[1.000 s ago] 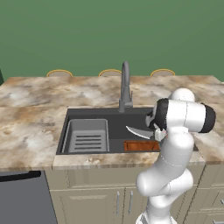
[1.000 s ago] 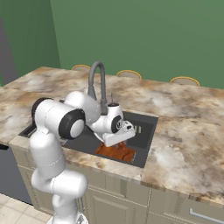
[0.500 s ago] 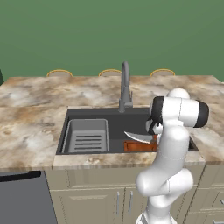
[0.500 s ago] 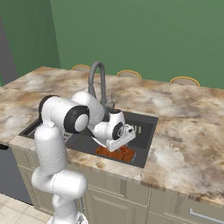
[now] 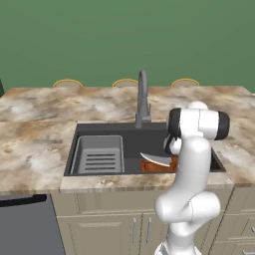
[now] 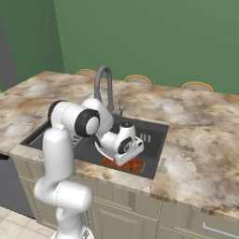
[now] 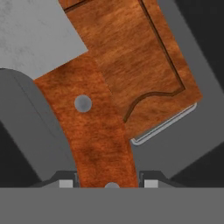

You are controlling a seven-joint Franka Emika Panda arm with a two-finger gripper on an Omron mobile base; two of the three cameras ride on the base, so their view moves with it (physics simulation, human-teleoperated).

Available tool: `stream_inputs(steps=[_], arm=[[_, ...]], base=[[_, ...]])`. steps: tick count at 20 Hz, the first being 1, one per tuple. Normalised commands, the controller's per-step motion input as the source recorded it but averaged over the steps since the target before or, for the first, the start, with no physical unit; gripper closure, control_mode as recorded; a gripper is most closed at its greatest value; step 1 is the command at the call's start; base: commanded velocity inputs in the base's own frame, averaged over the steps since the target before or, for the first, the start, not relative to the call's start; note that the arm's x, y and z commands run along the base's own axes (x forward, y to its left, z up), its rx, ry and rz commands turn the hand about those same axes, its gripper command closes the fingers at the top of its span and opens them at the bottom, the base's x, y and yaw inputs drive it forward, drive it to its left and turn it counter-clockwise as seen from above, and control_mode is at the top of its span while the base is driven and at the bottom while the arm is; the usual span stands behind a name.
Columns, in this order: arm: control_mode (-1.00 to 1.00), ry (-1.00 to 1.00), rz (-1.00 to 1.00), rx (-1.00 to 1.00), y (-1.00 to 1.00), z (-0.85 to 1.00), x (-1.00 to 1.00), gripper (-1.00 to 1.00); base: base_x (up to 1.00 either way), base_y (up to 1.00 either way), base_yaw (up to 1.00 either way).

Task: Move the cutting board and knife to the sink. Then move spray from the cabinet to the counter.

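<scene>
My gripper (image 7: pixel 109 181) is shut on the reddish-brown handle of the knife (image 7: pixel 94 135), whose silver blade points to the upper left of the hand view. Right beneath it lies the cutting board (image 7: pixel 127 65), flat on the floor of the dark grey sink (image 7: pixel 205 127). From the left base view the knife (image 5: pixel 155 159) hangs low in the sink (image 5: pixel 79 130) just over the cutting board (image 5: pixel 158 167), with the arm in front of the hand. The right base view shows the gripper (image 6: pixel 112 156) down in the basin above the cutting board (image 6: pixel 130 165). The spray is out of view.
A grey faucet (image 5: pixel 143 99) stands at the back rim of the sink. A grey ribbed rack (image 5: pixel 98 154) fills the basin's left half. The marbled counter (image 5: pixel 35 149) surrounds the sink, with round stool tops (image 5: pixel 67 82) behind it and a dark appliance front (image 5: pixel 25 224) below left.
The arm has lowered the hand and the held knife deeper into the sink, closer to the cutting board. The grip on the handle is unchanged.
</scene>
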Motion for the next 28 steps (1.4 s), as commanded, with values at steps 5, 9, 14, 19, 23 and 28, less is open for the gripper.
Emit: stream_inputs(steps=[5, 9, 14, 19, 23, 28], arm=[[-1.00, 0.00, 0.03, 0.06, 0.00, -0.29, 0.18, 1.00], [-1.00, 0.00, 0.03, 0.06, 0.00, -0.31, 0.21, 1.00], [-1.00, 0.00, 0.04, 0.03, 0.00, -0.30, 0.17, 1.00], [-1.00, 0.02, 0.03, 0.03, 0.00, -0.29, 0.24, 1.00], [-1.00, 0.00, 0.01, 0.00, 0.00, -0.30, 0.19, 1.00], [-1.00, 0.00, 0.00, 0.00, 0.00, -0.30, 0.18, 1.00]], base=[[0.00, 0.00, 0.00], [0.00, 0.00, 0.00], [0.00, 0.00, 0.00], [0.00, 0.00, 0.00], [0.00, 0.00, 0.00], [0.00, 0.00, 0.00]])
